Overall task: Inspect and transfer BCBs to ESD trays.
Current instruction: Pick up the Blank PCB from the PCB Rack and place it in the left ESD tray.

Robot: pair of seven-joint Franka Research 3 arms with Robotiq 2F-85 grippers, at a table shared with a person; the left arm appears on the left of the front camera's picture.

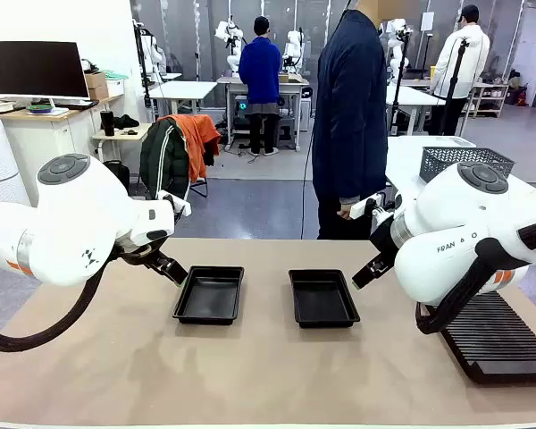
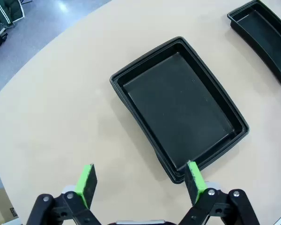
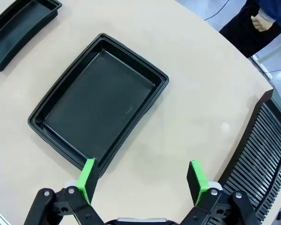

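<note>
Left gripper: fingers spread wide, nothing between them. Right gripper: the same, wide and empty.

Left tray lies ahead of the left gripper and below it. Its near corner sits just by one pad, so most of the tray is off to that side rather than centred between the fingers. The long axis runs away from the gripper at a slant, neither in line with the fingers nor square across them. Floor bare.

Right tray mirrors this. Its near corner is at the pad on the side away from the rack, and the long axis slants away ahead. Floor bare. The rack lies just to the gripper's other side, ribs running across.

Nearness: each gripper is beside its own tray, and the other tray is farther off, at the far corner of each wrist view. The rack is the right arm's reach — well apart from the left.

Front view adds the trays side by side with a gap, long axes parallel and pointing across the tabletop to the person. It also shows both grippers hanging clear of the rims, on the outer sides.

The wrist views give the bare floors and the corner-to-pad offset. The right one also catches the person's hand beyond the tabletop edge.

Judgement: a board laid down would need the wrist turned to match the tray's long axis — where a board will come from I cannot tell.
</note>
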